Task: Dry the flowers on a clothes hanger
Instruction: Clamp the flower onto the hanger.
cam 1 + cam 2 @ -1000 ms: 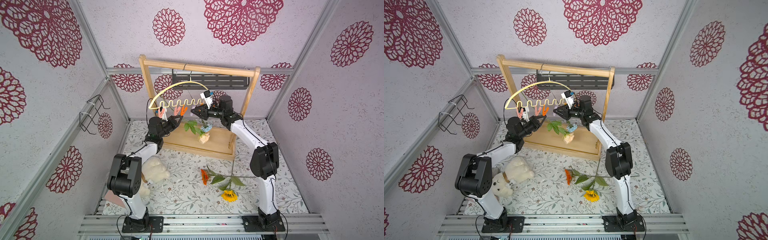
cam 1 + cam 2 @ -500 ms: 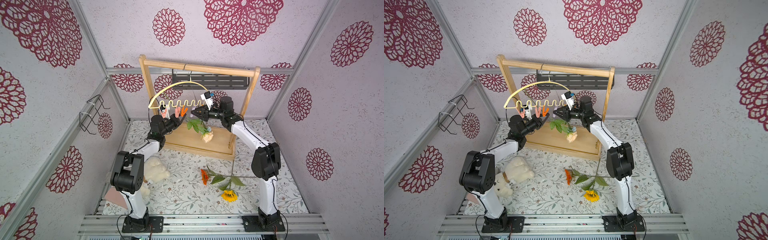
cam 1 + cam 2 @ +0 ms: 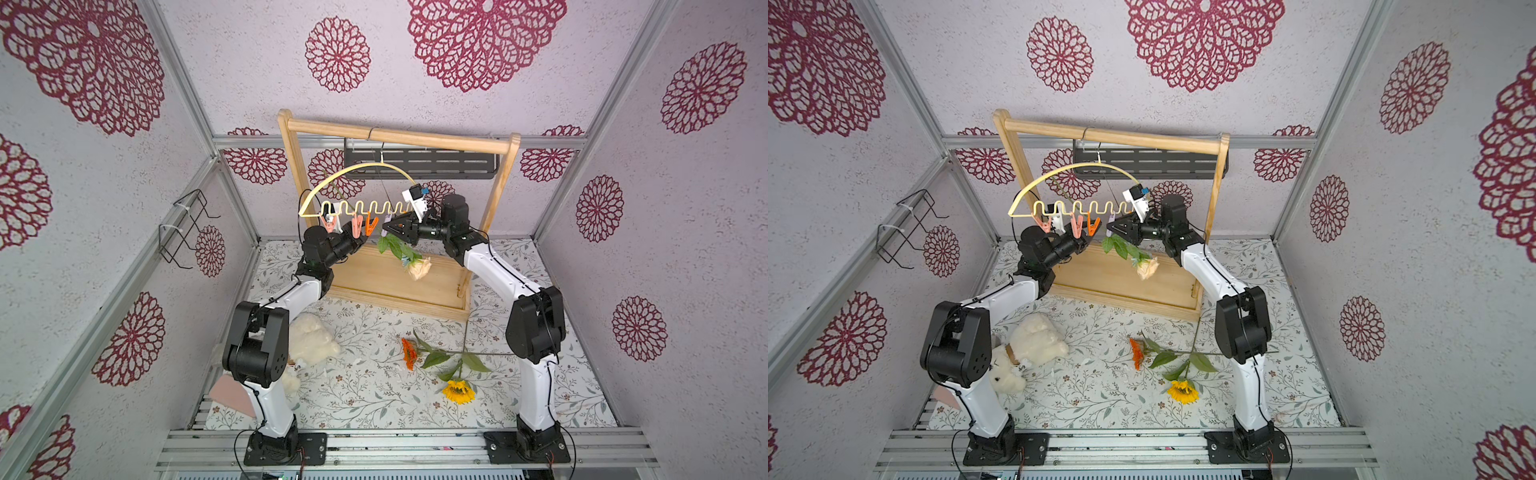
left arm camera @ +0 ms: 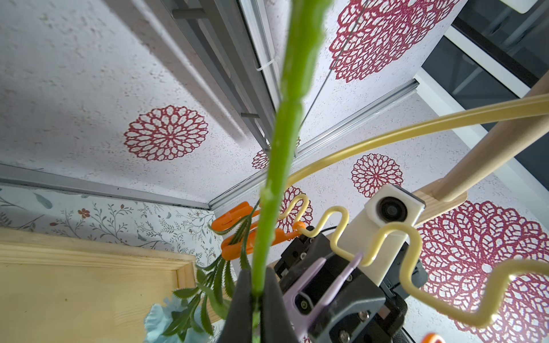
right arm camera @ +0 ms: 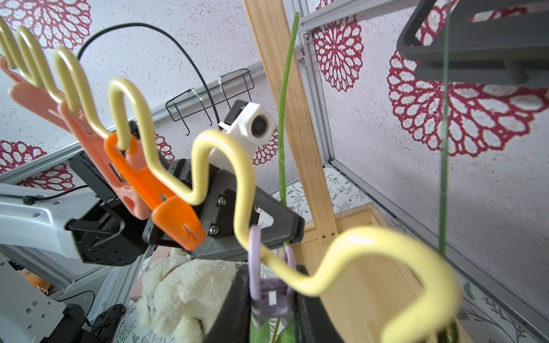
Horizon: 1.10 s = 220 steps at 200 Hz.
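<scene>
The pale-yellow clothes hanger (image 3: 358, 179) hangs by its hook from the wooden rack. My left gripper (image 4: 258, 285) is shut on the green stem (image 4: 279, 148) of the peach rose, just under the wavy bar (image 5: 225, 166). My right gripper (image 5: 270, 297) is shut on a lilac clothespin (image 5: 269, 292) that hangs from that bar. The peach rose (image 3: 417, 268) with broad leaves dangles below both grippers. Pink and orange clothespins (image 3: 363, 226) hang further left. In both top views the orange gerbera (image 3: 409, 353) and yellow sunflower (image 3: 1182, 391) lie on the mat.
The wooden rack frame (image 3: 399, 135) stands on a wooden base tray (image 3: 440, 291). A black shelf (image 3: 419, 164) hangs behind it. A black wire rack (image 3: 183, 232) is on the left wall. A cream teddy bear (image 3: 309, 340) lies by the left arm's base.
My left gripper has risen with the rose stem up to the wavy bar. The hanging rose and leaves have swung slightly right. The right gripper has barely moved.
</scene>
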Each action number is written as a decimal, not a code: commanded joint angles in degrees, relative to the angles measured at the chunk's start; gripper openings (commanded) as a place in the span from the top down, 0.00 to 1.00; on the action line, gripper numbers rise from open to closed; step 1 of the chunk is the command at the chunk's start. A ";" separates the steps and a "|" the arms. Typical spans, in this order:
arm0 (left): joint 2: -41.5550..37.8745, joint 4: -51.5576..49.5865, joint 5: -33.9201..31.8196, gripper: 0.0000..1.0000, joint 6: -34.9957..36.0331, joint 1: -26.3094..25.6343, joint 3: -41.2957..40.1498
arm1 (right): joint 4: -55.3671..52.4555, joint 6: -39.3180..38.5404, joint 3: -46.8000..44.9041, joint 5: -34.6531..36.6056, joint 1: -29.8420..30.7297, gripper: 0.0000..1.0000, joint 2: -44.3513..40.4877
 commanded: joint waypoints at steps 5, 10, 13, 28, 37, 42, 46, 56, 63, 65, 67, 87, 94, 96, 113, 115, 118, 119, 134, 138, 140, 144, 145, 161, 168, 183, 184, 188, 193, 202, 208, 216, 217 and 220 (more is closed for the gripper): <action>-0.85 1.74 1.31 1.00 0.20 -0.90 0.71 | 1.76 -1.65 -0.13 -0.21 -0.11 0.94 -4.11; -0.99 1.64 1.31 1.00 0.22 -0.90 0.60 | 1.93 -1.73 -0.15 -0.07 -0.17 0.94 -4.20; -0.99 1.52 1.32 1.00 0.23 -0.86 0.60 | 2.04 -1.85 -0.23 0.04 -0.19 0.94 -4.22; -1.03 1.49 1.44 1.00 0.35 -0.89 0.33 | 3.26 -1.92 -0.97 0.98 -0.14 0.95 -5.00; -1.03 1.50 1.45 1.00 0.44 -0.85 0.12 | 4.85 -1.96 -1.88 1.27 -0.15 0.95 -5.59; -1.03 1.58 1.40 1.00 0.24 -0.95 -0.06 | 5.68 -1.94 -2.55 1.30 -0.16 0.95 -5.93; -1.04 1.74 1.45 1.00 0.23 -0.95 -0.11 | 6.38 -1.88 -3.05 1.30 -0.12 0.95 -6.18; -1.08 1.93 1.39 1.00 0.06 -0.91 -0.21 | 7.85 -1.83 -4.00 1.30 -0.10 0.95 -6.65; -1.16 2.01 1.55 1.00 -0.05 -0.95 -0.22 | 8.34 -1.83 -4.46 1.30 -0.13 0.95 -6.81; -1.11 2.03 1.56 1.00 -0.11 -1.04 -0.24 | 8.47 -1.96 -4.56 1.30 -0.14 0.96 -6.80; -1.19 2.03 1.57 1.00 -0.01 -1.06 -0.27 | 8.53 -1.93 -4.63 1.30 -0.16 0.96 -6.77; -1.69 0.75 1.42 1.00 1.18 -1.33 -0.39 | 8.67 -1.83 -4.85 1.38 -0.16 0.96 -6.80; -1.89 0.00 1.42 1.00 1.82 -1.50 -0.40 | 8.99 -1.54 -5.02 1.38 -0.14 0.96 -6.76; -2.02 -0.17 1.40 1.00 1.96 -1.55 -0.40 | 9.12 -1.49 -5.09 1.38 -0.14 0.96 -6.76; -2.40 0.03 1.19 1.00 2.15 -1.60 -0.95 | 9.75 -1.04 -5.45 1.14 -0.11 0.96 -6.88; -2.41 0.01 1.14 1.00 2.11 -1.60 -1.04 | 9.83 -1.04 -5.46 1.13 -0.07 0.96 -6.90; -2.55 -0.04 1.05 1.00 2.14 -1.60 -1.09 | 9.83 -1.05 -5.55 1.25 -0.07 0.96 -6.93; -2.57 -0.01 1.05 1.00 2.19 -1.64 -1.09 | 9.84 -1.05 -5.55 1.28 -0.10 0.96 -6.93; -2.56 -0.41 1.06 1.00 2.28 -1.64 -1.03 | 9.95 -1.35 -5.91 1.71 -0.12 0.96 -7.03; -2.58 -0.43 1.05 1.00 2.20 -1.64 -1.09 | 10.03 -1.31 -5.99 1.82 -0.10 0.96 -7.03; -2.59 -0.37 1.13 1.00 2.24 -1.67 -1.09 | 10.03 -1.37 -5.99 1.82 -0.11 0.96 -7.05; -2.58 -0.27 1.14 1.00 2.20 -1.60 -1.14 | 10.11 -1.36 -5.97 1.91 -0.14 0.96 -7.11; -2.58 -0.26 1.18 1.00 2.22 -1.60 -1.16 | 10.16 -1.33 -5.99 1.91 -0.14 0.96 -7.11; -2.63 -0.26 1.13 1.00 2.26 -1.69 -1.44 | 10.62 -1.34 -6.00 2.09 -0.09 0.96 -7.21; -2.59 -0.20 1.08 1.00 2.23 -1.69 -1.53 | 10.80 -1.29 -6.00 2.08 -0.15 0.96 -7.22; -2.65 0.18 1.18 1.00 2.00 -1.69 -1.80 | 10.97 -1.19 -6.00 2.14 -0.12 0.96 -7.26; -2.67 0.22 1.20 1.00 1.99 -1.69 -1.84 | 10.99 -1.16 -6.04 2.16 -0.13 0.96 -7.27; -2.68 0.46 1.15 1.00 1.86 -1.68 -1.88 | 11.00 -1.14 -6.08 2.02 -0.14 0.96 -7.29; -2.72 0.80 1.22 1.00 1.71 -1.68 -1.97 | 10.92 -1.13 -6.08 1.92 -0.15 0.96 -7.12; -2.94 1.10 1.22 1.00 1.56 -1.64 -2.06 | 10.78 -1.28 -6.32 1.91 -0.10 0.96 -7.04; -3.25 1.30 1.35 1.00 1.62 -1.66 -2.15 | 10.59 -1.53 -6.50 2.00 -0.14 0.96 -7.13; -3.50 1.45 1.24 1.00 1.71 -1.65 -2.28 | 10.32 -1.85 -6.76 2.09 -0.08 0.96 -7.17; -3.57 1.43 1.23 1.00 1.76 -1.67 -2.30 | 10.27 -1.89 -6.82 2.04 -0.06 0.96 -7.18; -3.70 1.31 1.23 1.00 1.80 -1.67 -2.32 | 10.30 -1.92 -6.93 2.04 -0.08 0.96 -7.14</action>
